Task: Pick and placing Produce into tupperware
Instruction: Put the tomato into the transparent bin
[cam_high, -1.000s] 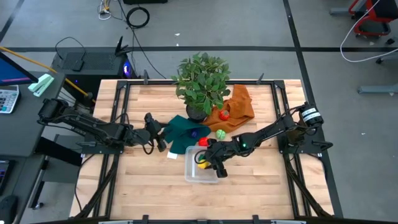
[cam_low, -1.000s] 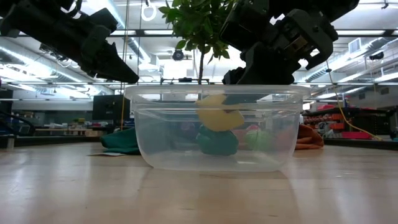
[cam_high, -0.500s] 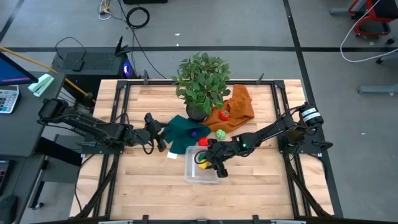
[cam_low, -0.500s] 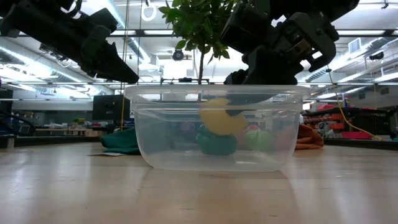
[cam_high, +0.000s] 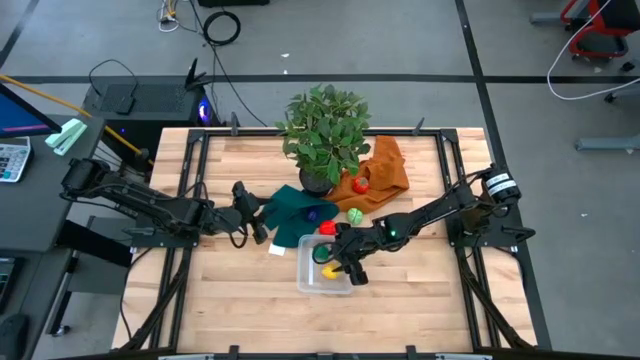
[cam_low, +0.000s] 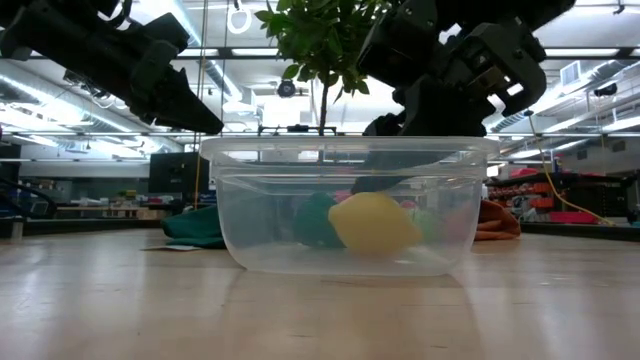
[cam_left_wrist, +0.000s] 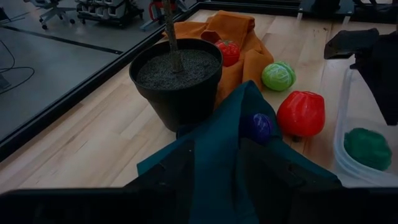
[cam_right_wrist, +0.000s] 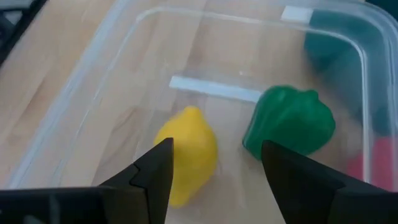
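A: Where is the clear, shallow, rounded-square plastic tupperware found, and what is held in it?

B: It is seen at lower centre of the high view, on the wooden desk. A yellow lemon-shaped piece and a dark green pepper-shaped piece are lying on its floor, close together.

A: How is the right gripper set?

B: It is reaching down into the tupperware with its fingers spread apart and nothing held between them; the lemon-shaped piece lies free below.

A: What is called for to finish this step well?

B: A straight lift is judged best, so the thin wall is not clipped and the tupperware is not dragged. The red tomato-like piece and the light green round piece, lying beside the dark green cloth, are probably to be taken next.

A: And the left gripper?

B: It is waiting at centre left, over the cloth; its fingers are partly open
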